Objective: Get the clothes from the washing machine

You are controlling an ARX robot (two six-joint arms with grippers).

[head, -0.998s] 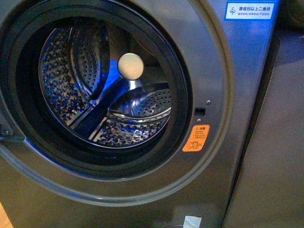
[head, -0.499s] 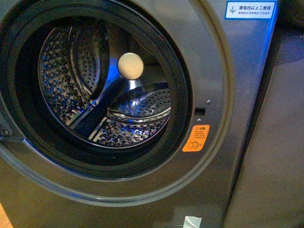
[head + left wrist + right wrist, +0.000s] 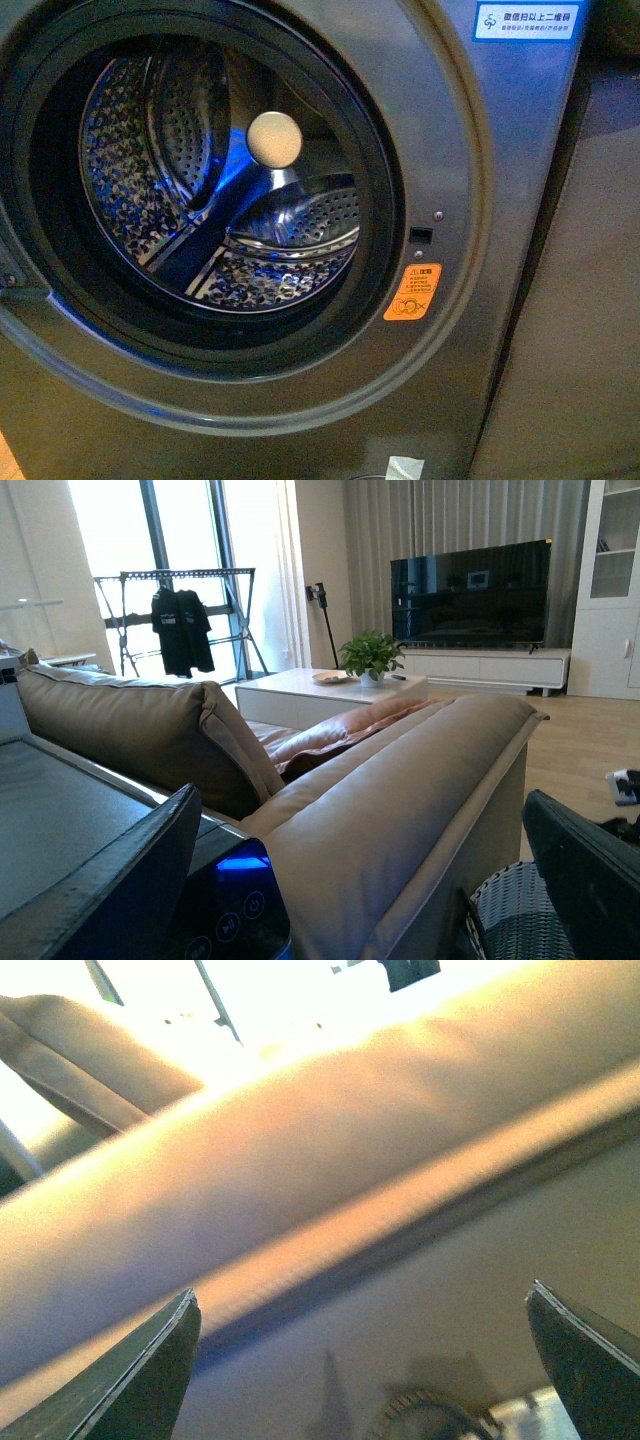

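The dark grey washing machine (image 3: pixel 470 150) fills the front view, its round black-rimmed porthole (image 3: pixel 385 200) open onto the perforated steel drum (image 3: pixel 130 190). An orange sticker (image 3: pixel 413 291) sits beside the porthole. No clothes show in the drum; only a pale round ball (image 3: pixel 274 139) is inside. Neither arm appears in the front view. My left gripper (image 3: pixel 370 870) is open and empty, facing a beige sofa (image 3: pixel 400 790). My right gripper (image 3: pixel 365 1350) is open and empty, close to beige fabric (image 3: pixel 300 1180).
A woven grey basket (image 3: pixel 510 915) stands below the sofa end in the left wrist view, and its rim shows in the right wrist view (image 3: pixel 420 1410). The machine's lit control panel (image 3: pixel 235 900) is under the left gripper. The sofa's side (image 3: pixel 570 300) adjoins the machine.
The front view is almost unchanged; only the blue reflections inside the drum shift slightly.
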